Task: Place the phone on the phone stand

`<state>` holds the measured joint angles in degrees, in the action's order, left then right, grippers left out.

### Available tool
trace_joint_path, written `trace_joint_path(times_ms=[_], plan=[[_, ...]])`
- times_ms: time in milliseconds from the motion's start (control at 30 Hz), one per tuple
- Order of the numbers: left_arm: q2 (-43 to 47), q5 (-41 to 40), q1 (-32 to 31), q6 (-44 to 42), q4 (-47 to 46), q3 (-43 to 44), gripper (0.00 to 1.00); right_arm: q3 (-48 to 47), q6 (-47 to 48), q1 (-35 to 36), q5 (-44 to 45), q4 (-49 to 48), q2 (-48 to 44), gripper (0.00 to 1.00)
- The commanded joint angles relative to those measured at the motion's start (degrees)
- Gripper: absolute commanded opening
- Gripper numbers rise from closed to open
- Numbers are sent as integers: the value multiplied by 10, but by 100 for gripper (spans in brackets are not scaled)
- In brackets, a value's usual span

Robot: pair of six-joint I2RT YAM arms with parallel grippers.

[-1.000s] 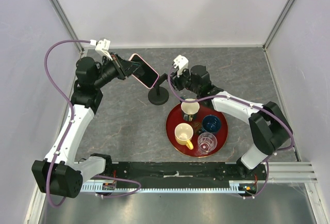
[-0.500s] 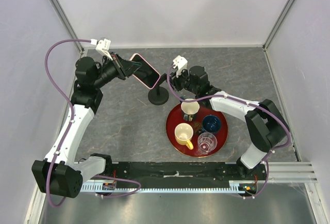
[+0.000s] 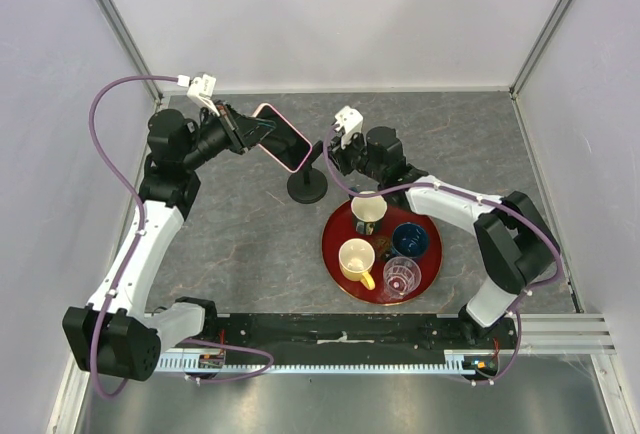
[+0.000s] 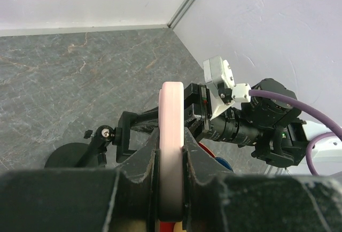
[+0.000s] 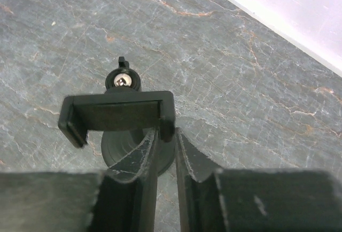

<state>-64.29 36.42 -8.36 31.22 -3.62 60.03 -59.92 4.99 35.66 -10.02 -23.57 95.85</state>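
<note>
My left gripper point(image 3: 262, 132) is shut on the phone point(image 3: 282, 140), a black screen with a pink rim, and holds it tilted in the air just left of and above the phone stand point(image 3: 308, 190). In the left wrist view the phone point(image 4: 172, 114) shows edge-on between my fingers, with the left gripper point(image 4: 171, 162) clamped on its lower part. My right gripper point(image 3: 330, 159) is at the stand's clamp head. In the right wrist view the right gripper point(image 5: 166, 133) is closing on the right end of the clamp head point(image 5: 115, 113), above the round base point(image 5: 120, 149).
A red tray point(image 3: 335, 254) lies just near-right of the stand, with a white cup point(image 3: 368, 209), a yellow mug point(image 3: 356, 259), a blue cup point(image 3: 409, 241) and a clear glass point(image 3: 400, 276). Enclosure walls stand at the back and sides.
My right gripper and forearm have shifted slightly left at the stand's head. The left gripper with the phone has hardly moved.
</note>
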Motion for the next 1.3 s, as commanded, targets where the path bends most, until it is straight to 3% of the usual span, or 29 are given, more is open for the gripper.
trace_joint_path(times_ms=[0, 67, 133, 433, 567, 700, 767, 900, 1067, 1267], plan=[[-3, 21, 1, 24, -56, 31, 2, -34, 7, -2, -3, -23, 12, 19], [-7, 23, 1, 21, -56, 32, 2, -49, 19, -3, -6, -3, 16, 6], [-11, 26, 2, 17, -56, 33, 2, -58, 25, -6, -31, 8, 21, 0], [-24, 93, -12, -20, -81, 40, 2, -93, 39, -53, -196, 77, 34, 0], [-16, 141, -50, -57, -107, 32, 2, -107, 41, -61, -264, 99, 48, 0], [-3, 139, -71, -94, -108, 21, 2, -114, 34, -62, -260, 100, 57, 0], [5, 112, -70, -93, -112, 13, 2, -109, 21, -61, -243, 80, 55, 9], [20, 89, -67, -92, -125, 2, 2, -80, -9, -60, -196, 28, 42, 37], [30, 76, -47, -65, -154, -16, 2, -72, -13, -60, -176, 13, 32, 43], [26, 93, -44, -48, -167, -16, 2, -84, -9, -57, -172, 22, 44, 40]])
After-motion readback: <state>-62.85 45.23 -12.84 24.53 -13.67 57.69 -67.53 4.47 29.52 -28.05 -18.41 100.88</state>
